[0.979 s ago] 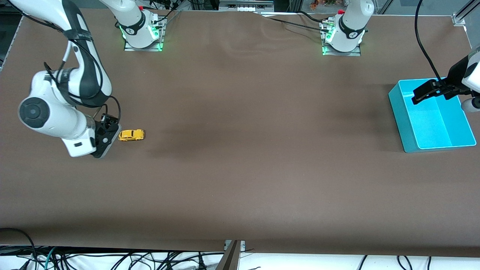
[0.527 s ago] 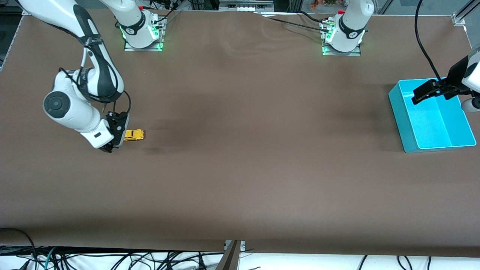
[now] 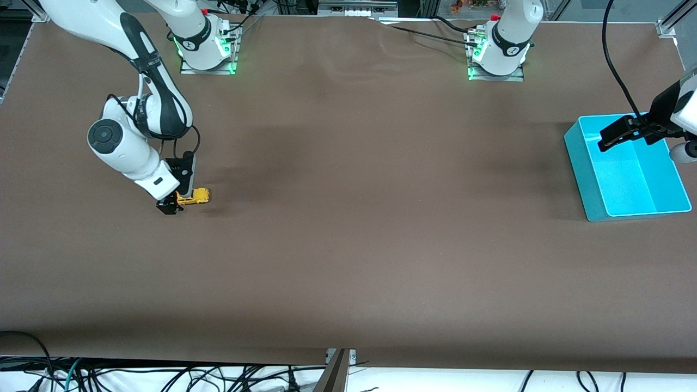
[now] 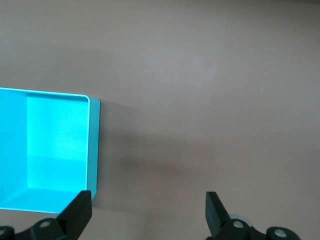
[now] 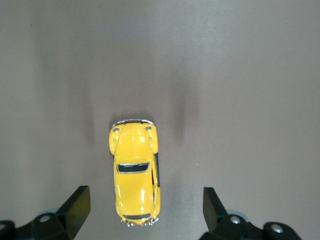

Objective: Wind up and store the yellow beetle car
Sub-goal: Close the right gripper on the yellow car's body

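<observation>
- Since the earlier frame, the right gripper (image 3: 175, 204) has swung in over the yellow beetle car (image 3: 194, 196) near the right arm's end of the surface (image 3: 348, 245).
- Left wrist: left gripper (image 4: 148, 215) waits over the cyan bin (image 4: 92, 150), jaws released.
- Right wrist: right gripper (image 5: 145, 212) jaws released (car (image 5: 134, 172) between them, untouched).

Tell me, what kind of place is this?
Probably a robotics lab or test bench: two robot arms bolted to a brown-covered table, loose cables along its edge, and only a yellow toy car and a cyan bin laid out.
</observation>
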Controlling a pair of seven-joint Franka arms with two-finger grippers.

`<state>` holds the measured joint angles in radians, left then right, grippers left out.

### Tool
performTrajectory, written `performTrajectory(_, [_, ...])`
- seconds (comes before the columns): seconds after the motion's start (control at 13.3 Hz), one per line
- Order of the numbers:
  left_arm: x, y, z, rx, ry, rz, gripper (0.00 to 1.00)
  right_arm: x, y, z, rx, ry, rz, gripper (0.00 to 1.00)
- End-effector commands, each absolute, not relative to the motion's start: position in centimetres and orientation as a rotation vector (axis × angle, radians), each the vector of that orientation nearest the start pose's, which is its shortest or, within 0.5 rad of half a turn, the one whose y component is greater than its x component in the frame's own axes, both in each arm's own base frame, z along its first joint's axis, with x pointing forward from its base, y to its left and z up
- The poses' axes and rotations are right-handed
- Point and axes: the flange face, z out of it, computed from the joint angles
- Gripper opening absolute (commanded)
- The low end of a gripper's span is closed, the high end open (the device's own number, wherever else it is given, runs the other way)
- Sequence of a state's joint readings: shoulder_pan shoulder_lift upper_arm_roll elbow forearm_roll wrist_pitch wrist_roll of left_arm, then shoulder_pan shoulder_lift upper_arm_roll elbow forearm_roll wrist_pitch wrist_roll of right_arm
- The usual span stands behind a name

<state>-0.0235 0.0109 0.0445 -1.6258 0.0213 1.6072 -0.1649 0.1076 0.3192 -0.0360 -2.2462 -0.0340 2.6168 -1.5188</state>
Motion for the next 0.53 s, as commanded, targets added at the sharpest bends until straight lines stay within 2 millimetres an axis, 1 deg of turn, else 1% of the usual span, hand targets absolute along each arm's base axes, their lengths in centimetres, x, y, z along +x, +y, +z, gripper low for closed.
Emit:
performTrajectory(0.0, [56.4, 1.4, 60.1, -3.11, -0.255, 0.029, 1.0, 53.7, 3.4, 22.9, 2.058, 2.275, 0.058, 0.99])
performTrajectory(0.23, [56.4, 1.4, 60.1, -3.11, -0.257, 0.029, 1.0, 53.8, 3.1, 21.7, 2.017, 2.294, 0.075, 0.99])
performTrajectory(0.38, [56.4, 1.3, 60.1, -3.11, -0.257, 0.029, 1.0, 53.8, 2.3, 20.6, 2.02, 2.289, 0.075, 0.99])
performTrajectory(0.45, [56.5, 1.3, 60.0, -3.11, -0.257, 0.031, 1.0, 53.8, 2.3, 20.3, 2.017, 2.287, 0.079, 0.99])
